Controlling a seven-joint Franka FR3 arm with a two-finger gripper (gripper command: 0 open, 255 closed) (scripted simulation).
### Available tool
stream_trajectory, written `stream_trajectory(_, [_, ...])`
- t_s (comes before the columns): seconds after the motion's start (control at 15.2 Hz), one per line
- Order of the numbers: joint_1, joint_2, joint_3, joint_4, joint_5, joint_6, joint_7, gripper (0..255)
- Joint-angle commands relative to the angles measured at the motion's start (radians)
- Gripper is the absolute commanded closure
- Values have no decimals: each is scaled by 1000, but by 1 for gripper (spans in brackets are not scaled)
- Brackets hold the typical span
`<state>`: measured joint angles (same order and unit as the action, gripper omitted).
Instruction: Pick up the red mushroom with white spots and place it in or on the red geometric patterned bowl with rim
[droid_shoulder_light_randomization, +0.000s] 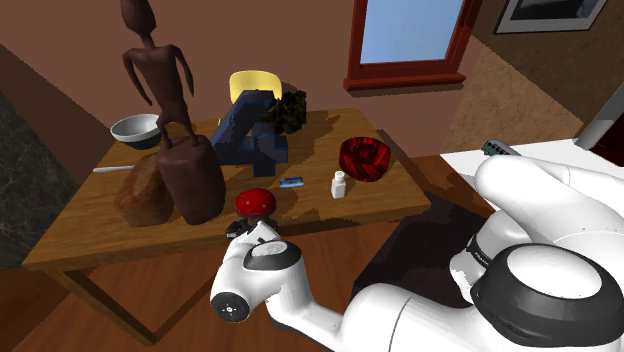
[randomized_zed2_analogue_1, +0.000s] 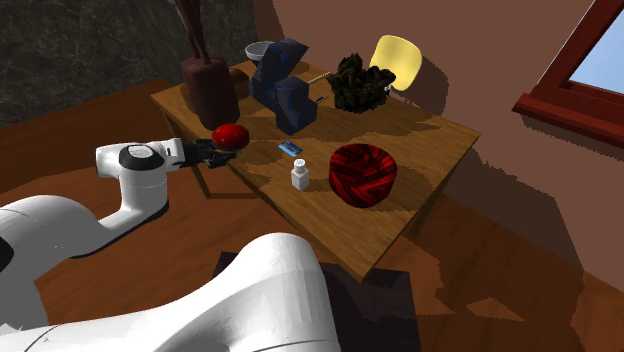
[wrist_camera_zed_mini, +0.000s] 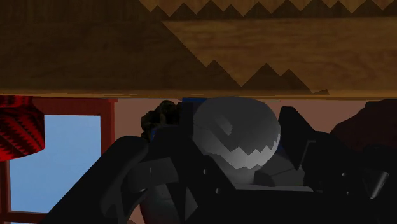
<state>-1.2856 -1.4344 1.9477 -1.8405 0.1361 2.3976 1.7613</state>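
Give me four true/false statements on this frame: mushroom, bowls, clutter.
1. The red mushroom lies in the red patterned bowl. False: it is at the table edge, by the gripper, apart from that bowl.
2. A small white bottle stands upright near the red patterned bowl. True.
3. The white bowl touches the red patterned bowl. False: they are at opposite ends of the table.
4. A small blue object lies between the red mushroom and the small white bottle. True.
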Motion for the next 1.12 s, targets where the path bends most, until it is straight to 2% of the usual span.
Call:
stream_trajectory(0.0, [0,0,1,0,0,0,0,255])
stream_trajectory(0.4, [0,0,1,-1,0,0,0,255])
stream_trajectory(1.06, [36,69,-66,-44,-24,-18,-60,255])
